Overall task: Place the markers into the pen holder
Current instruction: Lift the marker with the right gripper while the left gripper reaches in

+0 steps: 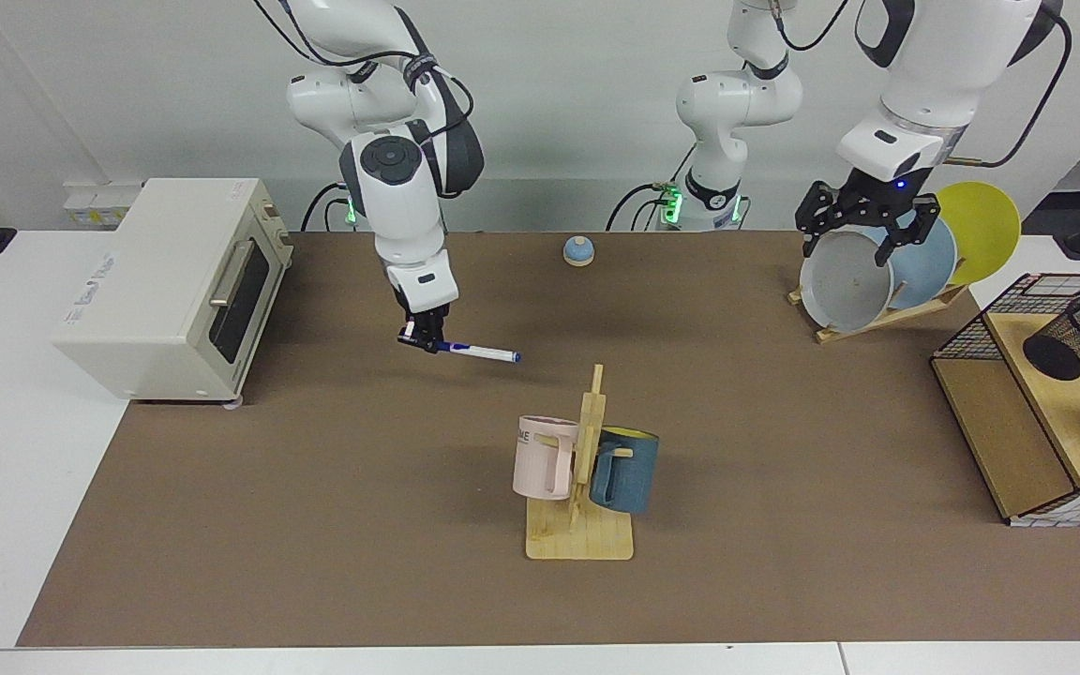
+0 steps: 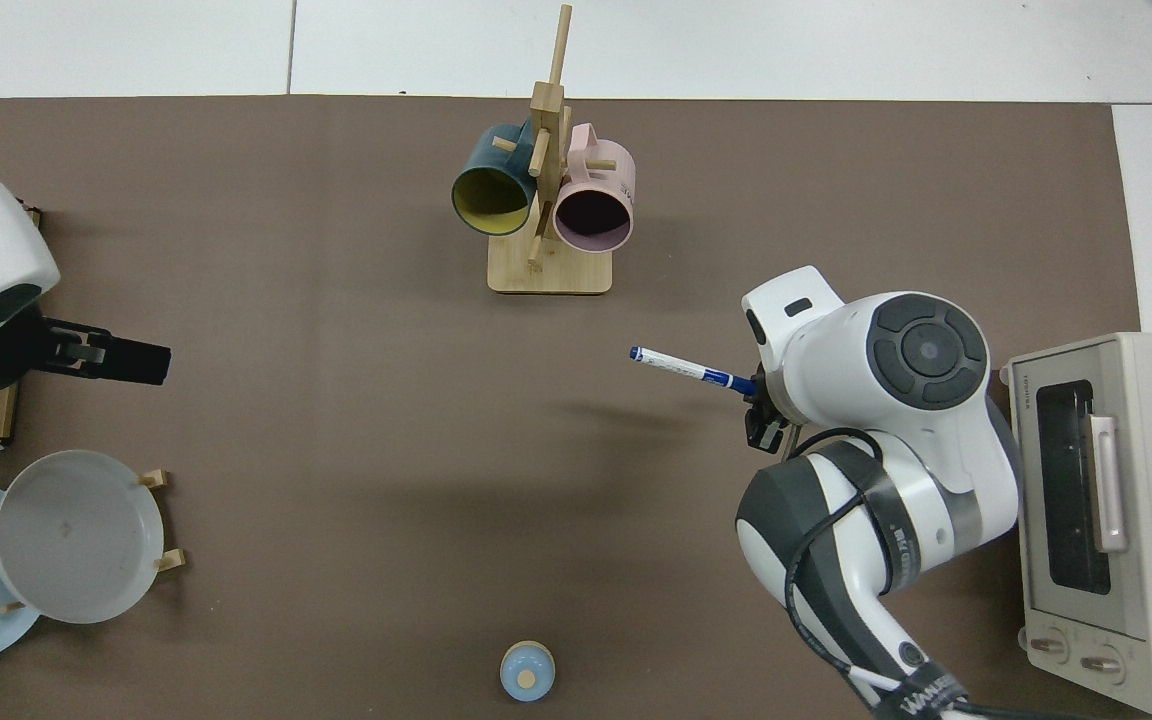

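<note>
Broadly, from big to small:
Table: covered by a brown mat.
Toaster oven: at the mat's 9 o'clock edge in the facing view, door shut.
Wire basket: with wooden shelves, at the 3 o'clock edge in the facing view.
Plate rack: at 2 o'clock, holding grey, blue and yellow plates on edge.
Mug stand: near the middle, toward 6 o'clock, with a pink mug and a blue mug hanging.
Pen holder: black mesh cup standing upright on the basket's wooden shelf, mouth up.
Right gripper: above the mat at 10 o'clock from the mug stand, fingers pinched on the marker's end.
Left gripper: hanging over the plate rack, fingers spread apart, holding nothing.
Marker: lifted off the mat, nearly level, free end pointing toward 3 o'clock in the facing view; well apart from the pen holder.
Bell: small blue dome at 12 o'clock.
</note>
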### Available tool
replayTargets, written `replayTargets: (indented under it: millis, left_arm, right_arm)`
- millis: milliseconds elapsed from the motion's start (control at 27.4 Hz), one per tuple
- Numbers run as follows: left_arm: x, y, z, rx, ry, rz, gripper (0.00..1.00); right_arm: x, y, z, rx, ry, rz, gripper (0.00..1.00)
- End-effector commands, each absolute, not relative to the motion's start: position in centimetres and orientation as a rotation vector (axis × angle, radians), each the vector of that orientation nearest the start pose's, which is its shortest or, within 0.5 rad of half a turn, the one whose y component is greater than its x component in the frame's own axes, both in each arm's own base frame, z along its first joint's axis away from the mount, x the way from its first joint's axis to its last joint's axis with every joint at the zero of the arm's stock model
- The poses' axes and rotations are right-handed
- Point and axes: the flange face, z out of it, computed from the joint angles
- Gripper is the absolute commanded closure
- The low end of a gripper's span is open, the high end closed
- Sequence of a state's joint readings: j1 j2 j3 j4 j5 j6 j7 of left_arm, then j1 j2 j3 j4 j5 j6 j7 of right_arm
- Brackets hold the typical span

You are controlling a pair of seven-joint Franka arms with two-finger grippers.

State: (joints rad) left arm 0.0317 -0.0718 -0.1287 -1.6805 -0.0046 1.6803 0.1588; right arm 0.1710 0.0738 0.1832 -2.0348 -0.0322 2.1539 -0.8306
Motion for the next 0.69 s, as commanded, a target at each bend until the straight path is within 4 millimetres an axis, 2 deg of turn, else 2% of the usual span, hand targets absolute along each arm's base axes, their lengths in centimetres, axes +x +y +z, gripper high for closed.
replayTargets:
  millis: [0,73,255,401,511,657]
  left_arm:
    - [53.4,-7.9,62.7,-3.121,0.478,-0.139,0.00]
    - [53.1,-9.1,62.7,-3.103,0.583,-0.142,0.00]
    - [52.7,-11.6,62.7,-3.030,1.018,-0.174,0.00]
    - [51.7,-13.3,62.5,-2.839,1.455,-0.154,0.00]
    - [51.4,-13.8,62.1,-2.738,1.669,-0.162,0.00]
    - [50.8,-16.4,62.1,-2.571,1.934,-0.199,0.00]
  right_arm:
    - [53.5,20.3,42.4,-2.630,-1.724,-0.067,1.00]
    - [53.5,20.5,42.5,-2.632,-1.720,-0.065,1.00]
    - [53.0,21.9,42.8,-2.638,-1.708,-0.070,1.00]
    - [52.7,22.8,43.0,-2.617,-1.632,-0.088,1.00]
    - [52.1,24.2,43.2,-2.601,-1.631,-0.082,1.00]
    - [51.4,25.7,43.4,-2.619,-1.596,-0.080,1.00]
